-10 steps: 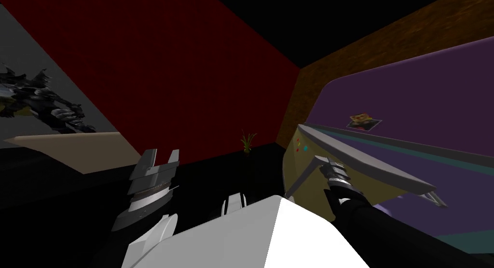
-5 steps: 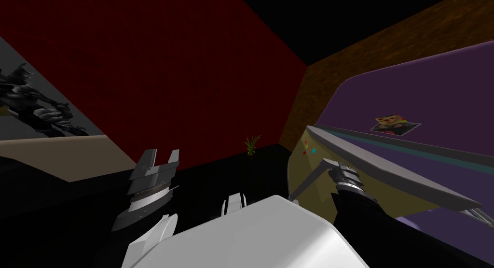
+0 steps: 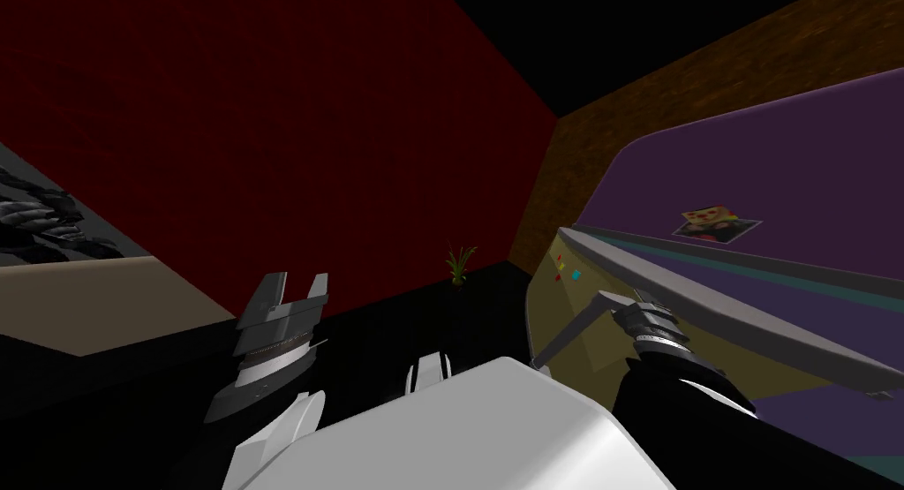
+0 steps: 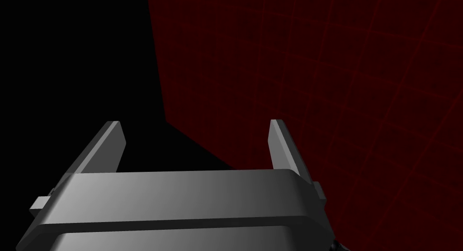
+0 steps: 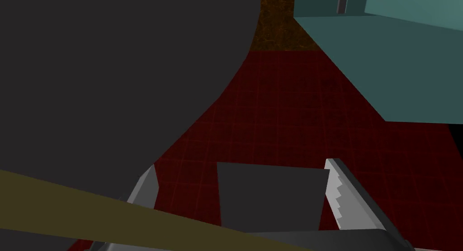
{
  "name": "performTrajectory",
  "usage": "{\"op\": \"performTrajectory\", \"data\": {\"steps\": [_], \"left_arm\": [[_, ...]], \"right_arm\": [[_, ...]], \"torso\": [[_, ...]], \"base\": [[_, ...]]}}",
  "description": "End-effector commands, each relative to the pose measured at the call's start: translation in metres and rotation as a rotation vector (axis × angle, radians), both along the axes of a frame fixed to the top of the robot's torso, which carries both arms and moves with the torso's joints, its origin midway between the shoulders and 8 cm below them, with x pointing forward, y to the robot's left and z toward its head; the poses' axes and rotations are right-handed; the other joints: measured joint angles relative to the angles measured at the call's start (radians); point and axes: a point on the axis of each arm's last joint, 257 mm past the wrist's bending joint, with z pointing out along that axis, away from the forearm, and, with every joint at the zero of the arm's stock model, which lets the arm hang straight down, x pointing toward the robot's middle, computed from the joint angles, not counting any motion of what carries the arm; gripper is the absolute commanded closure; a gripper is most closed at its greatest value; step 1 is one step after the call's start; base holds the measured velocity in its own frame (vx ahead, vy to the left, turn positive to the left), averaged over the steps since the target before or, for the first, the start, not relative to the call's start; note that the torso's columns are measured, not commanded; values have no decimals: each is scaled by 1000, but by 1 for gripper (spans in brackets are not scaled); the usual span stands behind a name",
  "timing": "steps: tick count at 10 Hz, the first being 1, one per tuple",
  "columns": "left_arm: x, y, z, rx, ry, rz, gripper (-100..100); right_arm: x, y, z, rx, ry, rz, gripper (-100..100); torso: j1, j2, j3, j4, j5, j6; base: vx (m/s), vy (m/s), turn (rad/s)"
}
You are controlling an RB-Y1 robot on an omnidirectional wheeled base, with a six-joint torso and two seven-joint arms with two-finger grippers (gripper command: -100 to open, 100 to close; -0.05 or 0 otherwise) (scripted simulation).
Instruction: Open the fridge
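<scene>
Right pincer, fingers spread, straddles the dark grey bar handle on the olive door of the purple fridge, ajar at my right. Left pincer hangs released.

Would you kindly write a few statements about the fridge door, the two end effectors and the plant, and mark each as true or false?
1. The left end effector is shut on something. False: it is open and holds nothing.
2. The olive-yellow fridge door stands ajar. True.
3. The right end effector has the dark grey bar handle between its open fingers. True.
4. The small green plant stands on that door's top edge. False: it stands apart from the door, low at the foot of the dark red wall.
</scene>
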Motion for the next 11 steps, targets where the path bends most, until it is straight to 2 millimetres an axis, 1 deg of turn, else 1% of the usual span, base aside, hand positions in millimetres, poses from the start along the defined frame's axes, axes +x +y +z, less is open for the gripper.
{"op": "performTrajectory", "data": {"steps": [1,2,3,4,5,6,8,11], "left_arm": [[0,0,0,0,0,0,0],[0,0,0,0,0,0,0],[0,0,0,0,0,0,0],[0,0,0,0,0,0,0],[0,0,0,0,0,0,0],[0,0,0,0,0,0,0],[0,0,0,0,0,0,0],[0,0,0,0,0,0,0]], "right_arm": [[-3,-3,19,-10,-18,8,-100],[-5,-4,31,-11,-17,22,-100],[-6,-4,38,-12,-17,30,-100],[-6,-4,38,-12,-17,30,-100],[-12,-6,25,2,10,20,-100],[-14,-6,22,5,17,17,0],[-14,-6,16,17,25,17,0],[-15,-6,11,27,30,18,0]], "torso": [[3,-1,-2,0,3,0],[5,-2,-2,0,5,-2],[7,-3,-4,-1,7,-2],[11,-3,-6,-1,10,-3],[13,-1,-8,0,13,-6],[14,0,-5,-1,10,-3],[11,3,1,-1,4,2],[8,4,3,-1,0,3]], "base": [[39,19,-41],[58,36,-83],[79,40,-100],[53,26,-42],[9,7,-17],[0,0,0],[0,0,0],[0,0,0]]}}
